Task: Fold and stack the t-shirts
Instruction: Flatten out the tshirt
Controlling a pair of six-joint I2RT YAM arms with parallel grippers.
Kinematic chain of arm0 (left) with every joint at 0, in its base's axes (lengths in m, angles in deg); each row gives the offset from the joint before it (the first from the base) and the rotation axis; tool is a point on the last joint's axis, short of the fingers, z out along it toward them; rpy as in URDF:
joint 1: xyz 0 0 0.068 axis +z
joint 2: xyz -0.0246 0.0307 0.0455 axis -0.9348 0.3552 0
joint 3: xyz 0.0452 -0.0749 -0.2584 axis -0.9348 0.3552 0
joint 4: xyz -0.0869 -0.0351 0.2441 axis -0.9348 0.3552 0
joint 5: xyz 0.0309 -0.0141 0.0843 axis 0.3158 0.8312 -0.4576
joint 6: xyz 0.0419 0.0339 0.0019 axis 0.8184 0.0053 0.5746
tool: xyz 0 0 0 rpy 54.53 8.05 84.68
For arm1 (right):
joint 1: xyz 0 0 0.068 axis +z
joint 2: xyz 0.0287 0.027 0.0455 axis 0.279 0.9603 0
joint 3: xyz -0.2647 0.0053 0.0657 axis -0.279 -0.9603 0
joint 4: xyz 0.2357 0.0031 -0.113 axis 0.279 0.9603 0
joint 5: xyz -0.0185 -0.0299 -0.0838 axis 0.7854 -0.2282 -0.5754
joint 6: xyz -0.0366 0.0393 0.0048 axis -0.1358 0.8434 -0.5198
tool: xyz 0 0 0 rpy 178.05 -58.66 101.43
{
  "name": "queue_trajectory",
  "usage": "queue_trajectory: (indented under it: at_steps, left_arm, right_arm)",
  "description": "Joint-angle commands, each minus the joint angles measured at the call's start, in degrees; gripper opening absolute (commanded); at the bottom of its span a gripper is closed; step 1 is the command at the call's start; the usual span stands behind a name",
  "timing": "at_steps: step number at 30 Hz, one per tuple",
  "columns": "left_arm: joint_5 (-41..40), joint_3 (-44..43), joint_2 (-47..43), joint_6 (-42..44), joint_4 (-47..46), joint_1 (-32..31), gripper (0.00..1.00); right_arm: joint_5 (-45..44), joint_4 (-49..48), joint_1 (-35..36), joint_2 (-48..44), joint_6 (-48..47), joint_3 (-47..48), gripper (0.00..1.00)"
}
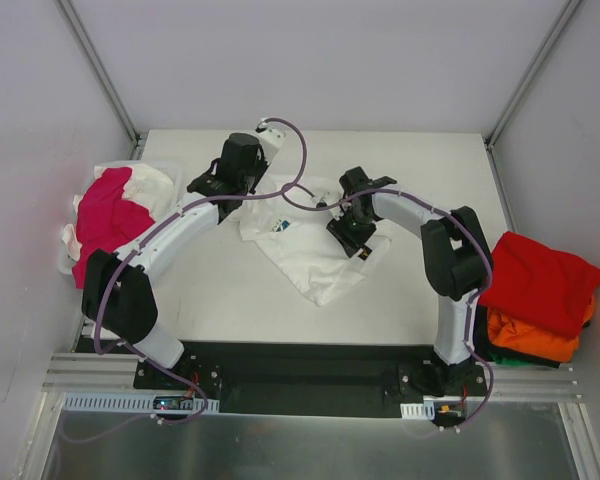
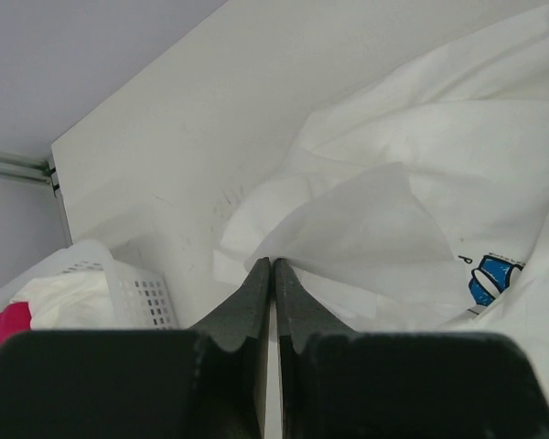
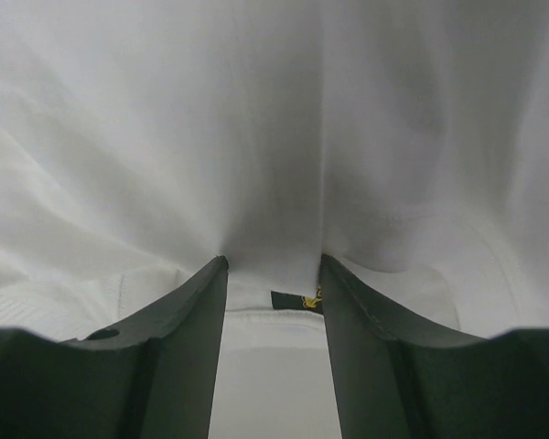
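White tee [image 1: 318, 268] centre of bench [image 1: 230, 295], partly hidden under both arms. Left gripper [image 2: 273, 265] pinched shut on its edge. Right gripper [image 3: 273, 261] half-apart astride fabric; whether it grips, can't tell. Collar label [image 3: 297, 300] shows only in right wrist and top views.

The spread tee [image 1: 310, 250] lies in the middle of the table [image 1: 220, 290]. Left of it, at the table's edge, a basket [image 1: 68, 262] has a heap of tees [image 1: 105, 220] in it. Right of it lies a stack of tees [image 1: 535, 285]. The left gripper [image 2: 273, 265] is at its far-left corner, and the right gripper [image 3: 273, 265] is on its right part.
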Motion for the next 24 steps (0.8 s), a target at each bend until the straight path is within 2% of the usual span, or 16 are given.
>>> queue_trajectory:
  at_steps: [1, 9, 12, 16, 17, 24]
  left_arm:
    - [-1.16, 0.75, -0.52, 0.65, -1.70, 0.33, 0.00]
    - [-1.24, 1.19, -0.61, 0.65, -2.05, 0.41, 0.00]
    - [-1.16, 1.19, -0.61, 0.56, -1.96, 0.41, 0.00]
    - [-1.24, 1.45, -0.44, 0.56, -2.14, 0.33, 0.00]
    - [-1.24, 1.71, -0.44, 0.47, -2.23, 0.33, 0.00]
    - [-1.16, 2.24, 0.00, 0.38, -2.67, 0.59, 0.00]
  right_arm:
    - [1.51, 0.56, -0.21, 0.83, -1.28, -0.64, 0.48]
    - [1.95, 0.91, -0.65, 1.27, -1.72, -1.35, 0.45]
    - [1.78, 0.99, -0.65, 1.19, -1.72, -1.17, 0.35]
    - [1.43, 1.87, -0.65, 1.19, -1.45, -0.21, 0.03]
    - [1.34, 2.05, -0.65, 1.10, -1.37, -0.12, 0.01]
    - [-2.43, 2.31, -0.65, -1.53, -1.10, 0.06, 0.01]
